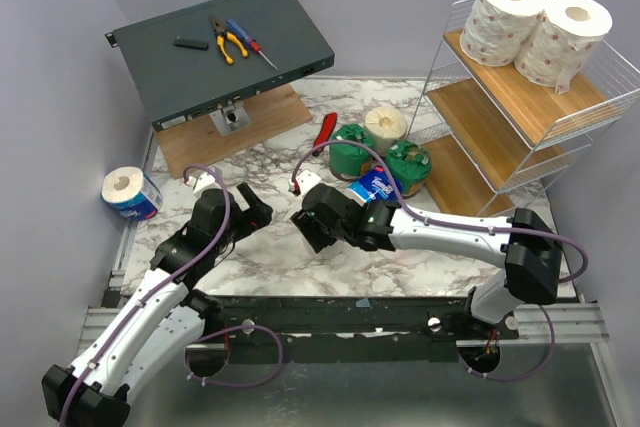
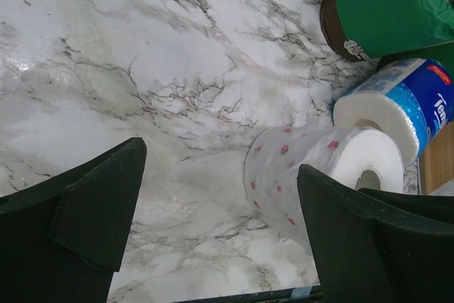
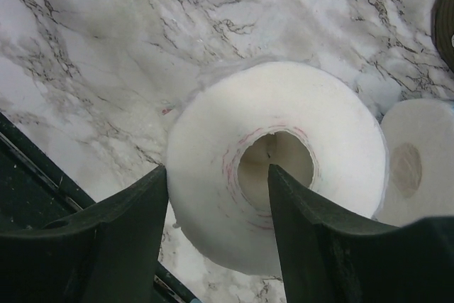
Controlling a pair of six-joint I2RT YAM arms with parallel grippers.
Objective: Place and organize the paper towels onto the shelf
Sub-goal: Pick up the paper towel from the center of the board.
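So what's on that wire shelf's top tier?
The left roll and right roll, white with pink specks, sit side by side on the shelf. The wood in front of them is bare.

Lit brightly from overhead, with soft, short shadows under the tilted dark grey flat metal box [image 1: 225,42] at eleven o'clock. Shows faint glare on the grey-veined white marble tabletop [image 2: 177,69]. Crisp overhead, mildly bowed toward the edges. Blurs the near black gripper fingers [image 3: 106,239] at six o'clock in both wrist views; bleaches the fat white paper roll [image 3: 206,175] nearly featureless.
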